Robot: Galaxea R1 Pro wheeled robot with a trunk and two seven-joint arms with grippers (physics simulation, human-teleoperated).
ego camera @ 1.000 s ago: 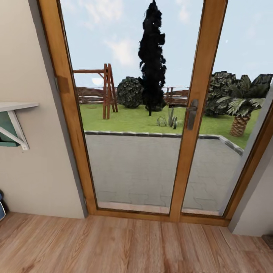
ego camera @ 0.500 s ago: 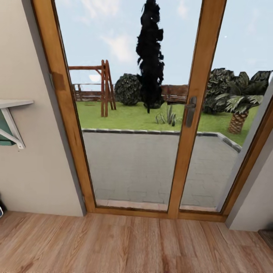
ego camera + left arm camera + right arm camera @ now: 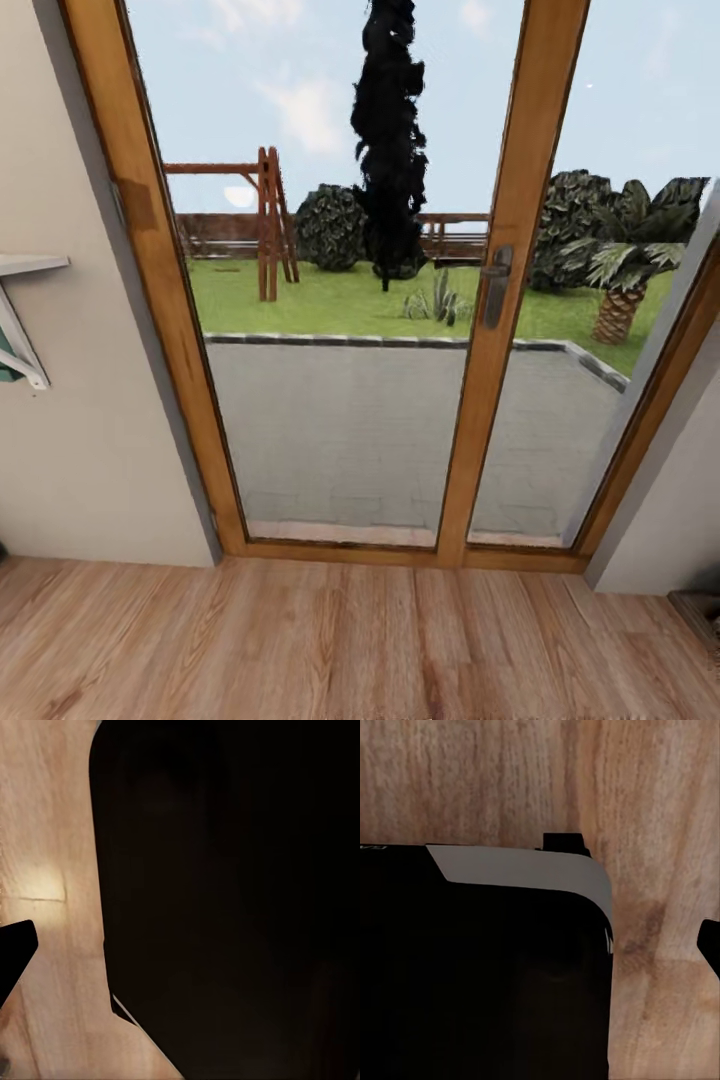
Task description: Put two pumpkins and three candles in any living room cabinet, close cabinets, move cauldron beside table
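The pumpkins, candles, cabinet, cauldron and table are out of view. I am facing a wood-framed glass door (image 3: 340, 400) with a dark handle (image 3: 494, 285); a paved terrace and garden lie behind it. In the left wrist view a black fingertip (image 3: 13, 952) pokes in over the plank floor (image 3: 52, 870), beside a big dark part of my own body (image 3: 240, 900). In the right wrist view another black fingertip (image 3: 711, 945) sits at the frame's edge above the floor (image 3: 645, 787), next to a dark panel with a grey rim (image 3: 510, 870). Neither view shows how the jaws stand.
A beige wall (image 3: 80, 450) with a white bracket shelf (image 3: 25, 265) is left of the door. A grey wall corner (image 3: 650, 540) stands at the right, with a dark low object (image 3: 700, 610) at its foot. Wooden floor (image 3: 350, 640) stretches in front of me.
The whole head view has slid left, so the camera has turned to the right. The shelf is nearer the left edge, and the dark thing at the lower left has left the picture.
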